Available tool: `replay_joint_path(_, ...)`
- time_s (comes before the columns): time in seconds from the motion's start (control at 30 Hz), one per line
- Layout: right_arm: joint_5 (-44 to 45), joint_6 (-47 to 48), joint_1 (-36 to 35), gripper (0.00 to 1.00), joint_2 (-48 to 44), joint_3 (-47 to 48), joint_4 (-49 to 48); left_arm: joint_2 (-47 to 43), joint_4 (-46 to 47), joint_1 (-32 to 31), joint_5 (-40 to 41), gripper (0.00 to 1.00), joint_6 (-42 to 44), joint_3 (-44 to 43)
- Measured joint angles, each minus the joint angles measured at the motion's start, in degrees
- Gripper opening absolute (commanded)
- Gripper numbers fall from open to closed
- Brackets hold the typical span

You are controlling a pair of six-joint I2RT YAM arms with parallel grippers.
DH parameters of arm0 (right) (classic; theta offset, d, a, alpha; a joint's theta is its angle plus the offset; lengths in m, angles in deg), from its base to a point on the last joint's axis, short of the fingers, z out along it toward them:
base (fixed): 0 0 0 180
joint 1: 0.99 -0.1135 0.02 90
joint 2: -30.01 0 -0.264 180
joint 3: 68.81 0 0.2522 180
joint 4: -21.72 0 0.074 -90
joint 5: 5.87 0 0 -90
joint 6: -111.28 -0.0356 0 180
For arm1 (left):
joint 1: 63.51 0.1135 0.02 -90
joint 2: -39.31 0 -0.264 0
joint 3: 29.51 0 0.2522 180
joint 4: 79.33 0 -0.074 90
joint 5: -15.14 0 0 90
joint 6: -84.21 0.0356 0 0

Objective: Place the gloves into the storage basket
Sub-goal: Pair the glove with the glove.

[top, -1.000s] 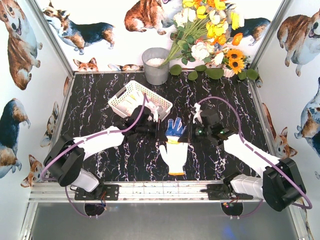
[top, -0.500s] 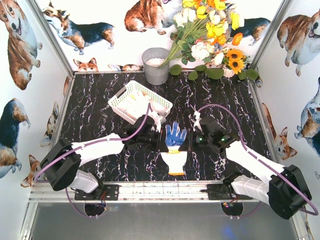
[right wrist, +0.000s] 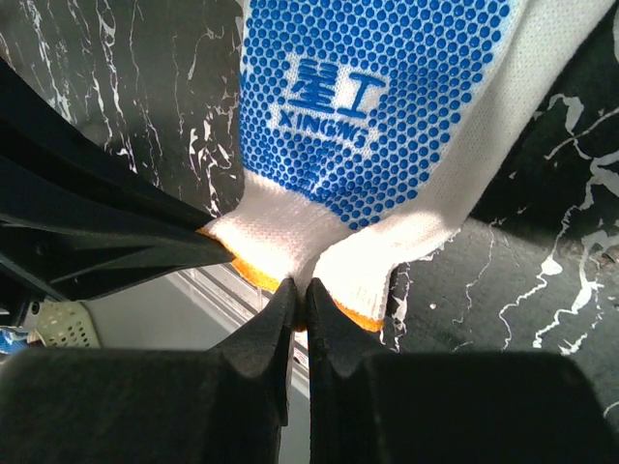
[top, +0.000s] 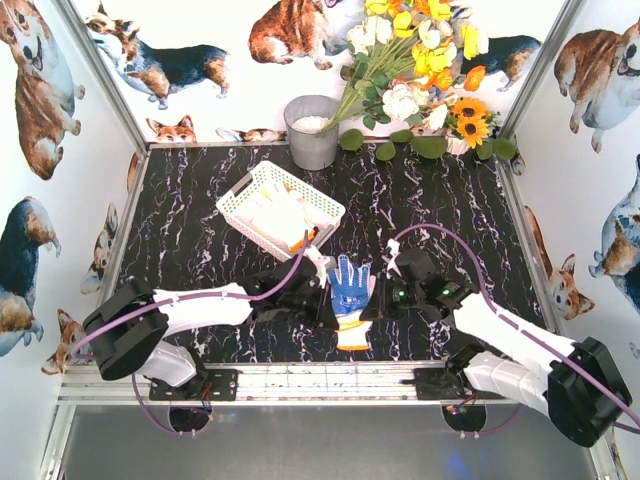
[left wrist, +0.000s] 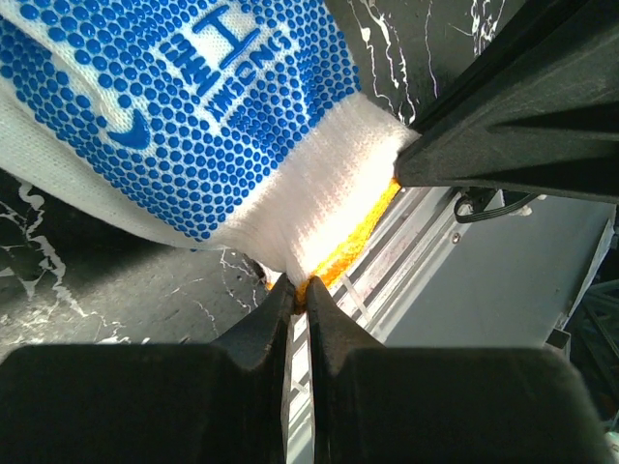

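Blue-dotted glove held by both hands, not yet in the basket

We have the left hand [left wrist: 300,290] and the right hand [right wrist: 300,290] each pinching the orange-trimmed cuff of the blue-dotted glove [top: 350,288], which sits by the near edge of the bench [top: 200,180] (lifted or resting, we cannot tell). The white basket [top: 242,186] lies apart toward the back left, with pale gloves [top: 275,210] already inside. By our reckoning the job is mostly done: this glove and the one under it have to be carried over and let go.
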Motion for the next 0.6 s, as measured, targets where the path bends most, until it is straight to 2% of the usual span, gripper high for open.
replay_joint_path(0.6, 2.38, -5.14, -2.97, 0.00, -7.30, -6.84, 2.16, 4.61, 2.49, -3.39, 2.25, 0.00, -2.62, 0.13)
